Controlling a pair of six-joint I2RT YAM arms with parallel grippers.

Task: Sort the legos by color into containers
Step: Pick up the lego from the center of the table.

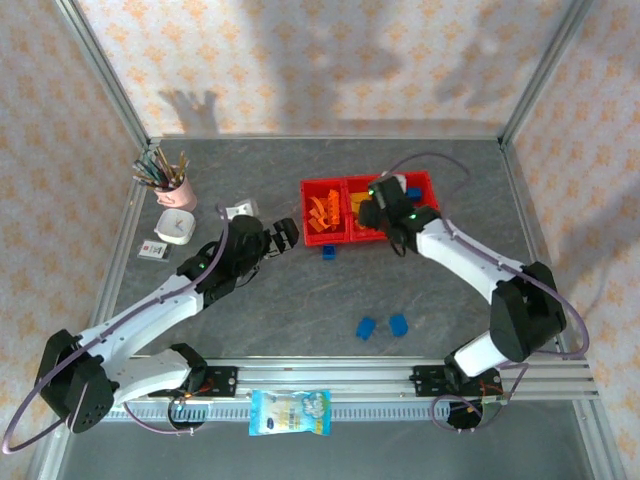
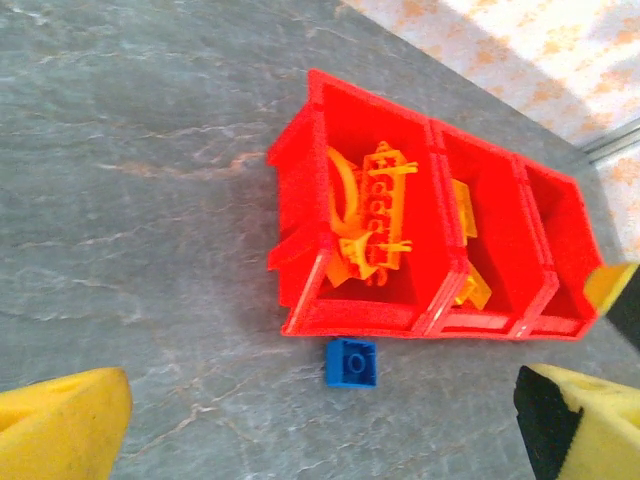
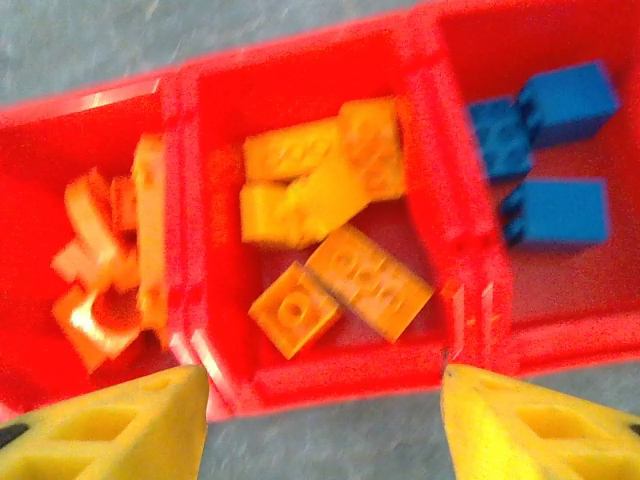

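Note:
Three joined red containers (image 1: 322,183) stand at the middle back of the table. Orange legos (image 3: 105,270) lie in the left bin, yellow legos (image 3: 320,190) in the middle one and blue legos (image 3: 550,160) in the right one. My right gripper (image 1: 375,205) hovers over the middle bin, open (image 3: 325,425) with nothing between its fingers. My left gripper (image 1: 290,235) is open to the left of the bins. A loose blue brick (image 2: 351,362) lies against the containers' (image 2: 295,200) near wall, ahead of the left gripper (image 2: 320,430). Two more blue bricks (image 1: 366,327) (image 1: 398,323) lie nearer the front.
A pink cup of pencils (image 1: 172,180) stands at the back left, with a white box (image 1: 175,225), a small card (image 1: 152,249) and a white piece (image 1: 240,210) near it. A snack packet (image 1: 290,412) lies on the front rail. Metal frame posts bound the table.

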